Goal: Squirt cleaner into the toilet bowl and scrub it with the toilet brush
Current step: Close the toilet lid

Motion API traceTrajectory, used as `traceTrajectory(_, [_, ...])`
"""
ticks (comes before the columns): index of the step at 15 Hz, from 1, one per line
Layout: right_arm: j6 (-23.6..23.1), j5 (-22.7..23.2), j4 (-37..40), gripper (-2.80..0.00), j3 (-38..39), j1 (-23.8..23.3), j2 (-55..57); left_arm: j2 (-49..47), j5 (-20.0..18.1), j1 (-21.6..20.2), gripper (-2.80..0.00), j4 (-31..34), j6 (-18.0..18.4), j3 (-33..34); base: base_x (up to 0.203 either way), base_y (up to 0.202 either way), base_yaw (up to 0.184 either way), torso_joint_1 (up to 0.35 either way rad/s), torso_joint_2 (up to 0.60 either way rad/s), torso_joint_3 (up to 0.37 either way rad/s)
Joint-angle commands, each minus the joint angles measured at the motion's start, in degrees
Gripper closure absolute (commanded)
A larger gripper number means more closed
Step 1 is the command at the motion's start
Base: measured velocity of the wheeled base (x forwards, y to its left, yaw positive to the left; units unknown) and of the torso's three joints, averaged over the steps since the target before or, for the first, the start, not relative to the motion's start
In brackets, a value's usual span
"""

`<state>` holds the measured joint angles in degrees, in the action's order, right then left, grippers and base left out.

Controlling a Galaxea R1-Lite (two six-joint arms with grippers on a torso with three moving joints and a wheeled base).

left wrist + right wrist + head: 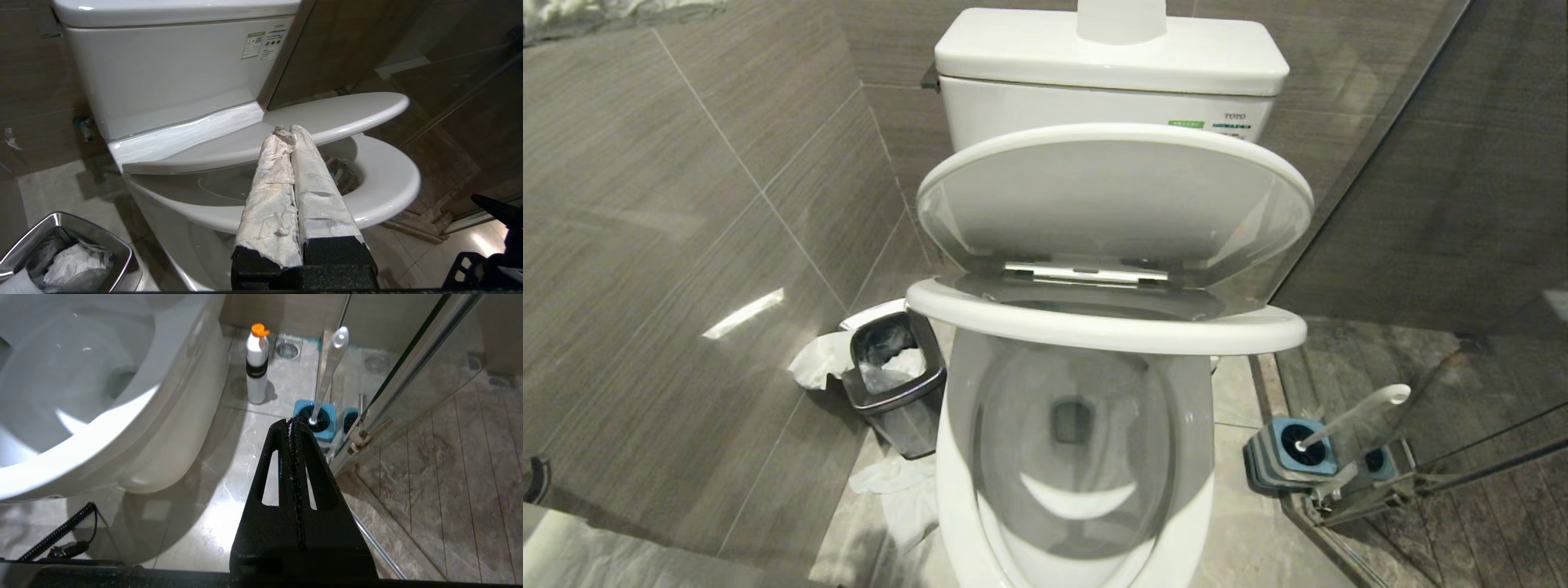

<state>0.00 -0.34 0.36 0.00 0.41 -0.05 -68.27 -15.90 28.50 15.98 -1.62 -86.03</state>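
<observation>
bin [894, 384] left of toilet bowl [1078, 457], toilet brush [1347, 420] in holder [1290, 453] right

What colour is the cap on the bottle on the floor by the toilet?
Orange. The bottle is white with a dark band; the right wrist view shows it best.

The brand "TOTO" stands on the white cistern [1111, 106], at its right side. The green label [1186, 124] at nine o'clock from it is too small to read.

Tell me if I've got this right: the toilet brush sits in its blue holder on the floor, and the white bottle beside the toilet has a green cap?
Not quite: the cap is orange, as the right wrist view shows. The white bottle does stand on the floor beside the toilet bowl, and the toilet brush sits in its blue holder.
</observation>
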Motion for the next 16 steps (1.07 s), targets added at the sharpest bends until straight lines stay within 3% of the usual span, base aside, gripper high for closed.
traceTrajectory(1, [0.00,-0.02,-0.01,0.00,0.00,0.02,0.05,-0.11,0.24,2.37,0.00,0.08,-0.05,-0.01,0.000,0.000,0.000,0.002,0.00,0.193])
traceTrajectory(6, [0.00,-0.02,-0.01,0.00,0.00,0.02,0.05,-0.33,0.77,5.64,0.00,0.10,1.83,-0.76,0.000,0.000,0.000,0.003,0.00,0.064])
traceTrajectory(7, [0.00,-0.02,-0.01,0.00,0.00,0.02,0.05,-0.50,3.25,6.40,0.00,0.19,3.34,-0.76,0.000,0.000,0.000,0.001,0.00,0.088])
traceTrajectory(11, [0.00,-0.02,-0.01,0.00,0.00,0.02,0.05,-2.75,17.46,14.46,0.00,1.25,6.52,-0.76,0.000,0.000,0.000,0.002,0.00,0.162])
traceTrajectory(14, [0.00,-0.02,-0.01,0.00,0.00,0.02,0.05,-9.56,24.08,17.80,0.00,1.49,7.42,-4.39,0.000,0.000,0.000,0.002,0.00,0.051])
traceTrajectory(15, [0.00,-0.02,-0.01,0.00,0.00,0.02,0.05,-12.19,29.64,19.19,0.00,1.78,8.63,-7.02,0.000,0.000,0.000,0.000,0.00,0.000])
traceTrajectory(16, [0.00,-0.02,-0.01,0.00,0.00,0.02,0.05,-15.63,37.62,21.55,0.00,2.25,10.25,-10.60,0.000,0.000,0.000,0.000,0.00,0.000])
